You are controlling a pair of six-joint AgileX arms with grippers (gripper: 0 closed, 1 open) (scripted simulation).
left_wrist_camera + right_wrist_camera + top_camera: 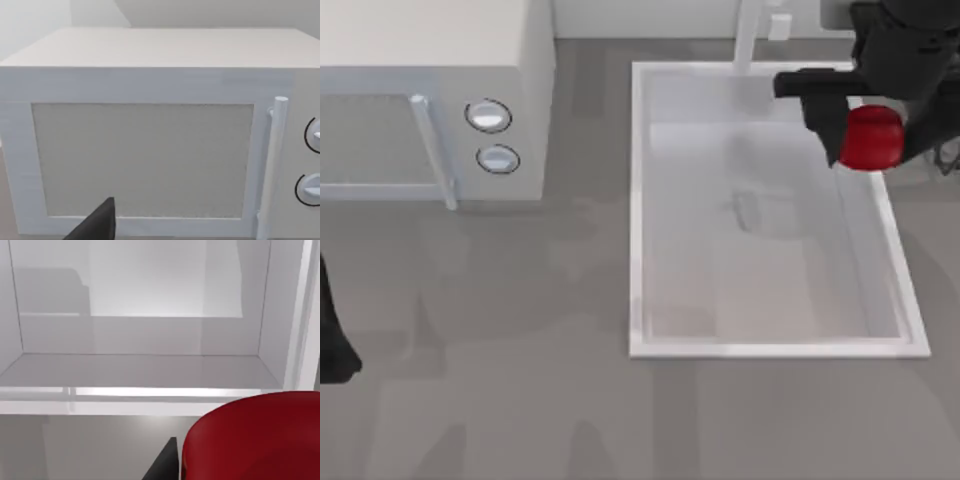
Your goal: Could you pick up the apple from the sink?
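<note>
Right tool (860, 125) clamped on apple (871, 138), above sink (770, 349) far right corner; left arm parked.

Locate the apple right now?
In the top view the apple sits in the right gripper, over the far right corner of the sink, near its right rim.

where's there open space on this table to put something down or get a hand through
The widest bare patch runs along the table's near edge, below the microwave and the sink. A narrower lane lies between those two. It is crowded at the sink's far right corner, where the right gripper holds the apple.
</note>
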